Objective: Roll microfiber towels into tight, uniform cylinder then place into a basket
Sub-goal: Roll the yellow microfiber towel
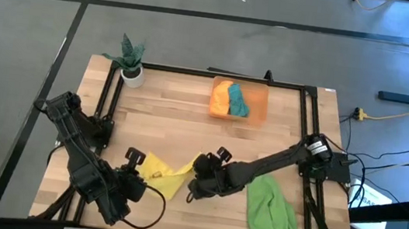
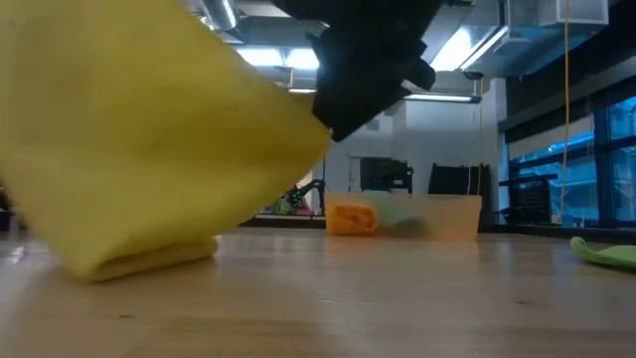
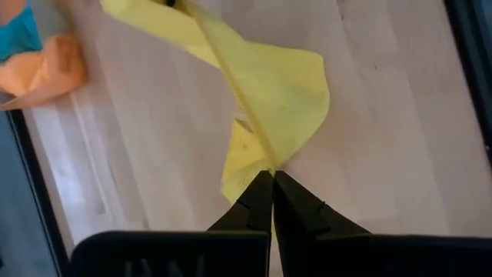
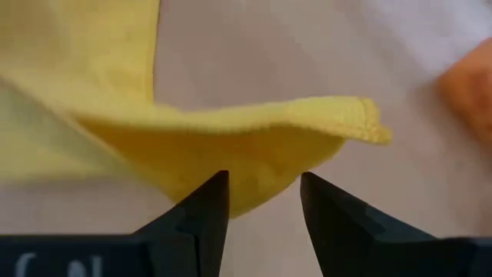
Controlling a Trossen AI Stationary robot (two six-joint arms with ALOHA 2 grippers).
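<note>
Down at the near middle of the table, pinching one corner of the soft yellow microfiber towel [image 3: 265, 100] between the fully closed fingers of the left gripper [image 3: 270, 178]. Close to the opposite raised edge of that same towel, the right gripper [image 4: 264, 178], jaws spread apart with the cloth just beyond them, no clamp showing. Stretching across the pale wooden table [image 1: 188, 120] between the two grippers, partly lifted, partly folded. Lying crumpled well apart by the near right edge, the light green microfiber towel [image 1: 269, 208]. Sitting at the far side, the shallow translucent orange plastic basket [image 1: 260, 94], already containing the orange towel [image 1: 220, 99] and the teal towel [image 1: 237, 100] side by side. Standing at the far left corner, a small white pot with a green plant [image 1: 132, 63].
</note>
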